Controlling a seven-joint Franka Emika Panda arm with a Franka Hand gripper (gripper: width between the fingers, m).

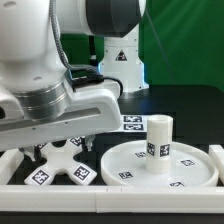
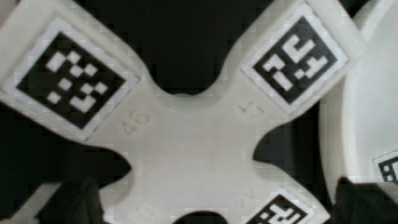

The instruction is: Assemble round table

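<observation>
The cross-shaped foot (image 1: 62, 168) is hard white plastic, so you can expect it to be light and stiff. It will not bend or squash, but its smooth skin may slip if you pinch it on a slanted side. It lies flat on the dark counter (image 1: 190, 112), at the exterior view's left. It is just beside the round disc (image 1: 135, 160), where the short leg (image 1: 158, 132) stands upright. A good place to hold the foot looks to be its middle, where the gaps between the four arms make it thin, with two curved sides to press on. The wrist view looks down at a slant on the foot, with its middle near the middle of the picture, so the jaws seem to hang right over it. The arm (image 1: 60, 100) hides all but the tips of the jaws in the exterior view. They are wide open, and do not hold the foot.
</observation>
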